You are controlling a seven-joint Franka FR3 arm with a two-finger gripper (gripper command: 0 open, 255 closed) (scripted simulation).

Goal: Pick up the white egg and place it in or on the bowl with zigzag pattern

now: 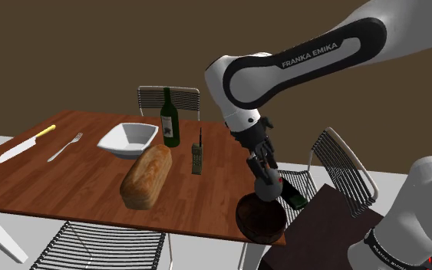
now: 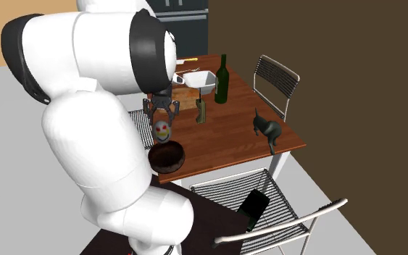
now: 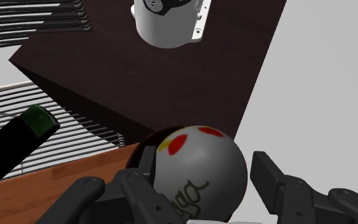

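Shoulder view: painted egg above the dark bowl, fingers spread

The gripper (image 1: 262,167) points down over the table's (image 1: 76,172) corner at 5 o'clock in the shoulder view. The egg (image 1: 266,185) is just below its fingertips, directly over the dark brown bowl (image 1: 256,222) that sits on that corner. Whether the egg's underside touches the bowl's rim cannot be told.

In the wrist view the two black fingers stand wide apart. The egg (image 3: 199,165) is between and beyond them, and a sliver of gap shows between it and one finger (image 3: 269,181). The shell is whitish-grey with red and yellow blotches and a green scribble.

In the second exterior view the egg (image 2: 162,131) hangs at 12 o'clock from the bowl (image 2: 167,159), very close to its rim.

Elsewhere on the table in the shoulder view:
- A loaf of bread (image 1: 146,176) lies near the middle.
- A white bowl (image 1: 130,138) is at 11 o'clock from the loaf.
- A green wine bottle (image 1: 169,119) stands at 12 o'clock from the loaf.
- A slim upright object (image 1: 197,159) stands at 3 o'clock from the loaf.
- A fork (image 1: 65,146) and a knife (image 1: 24,146) lie towards 9 o'clock.

A dark green cylinder (image 1: 292,195) lies on a wire chair (image 1: 337,165) at 2 o'clock from the dark bowl.
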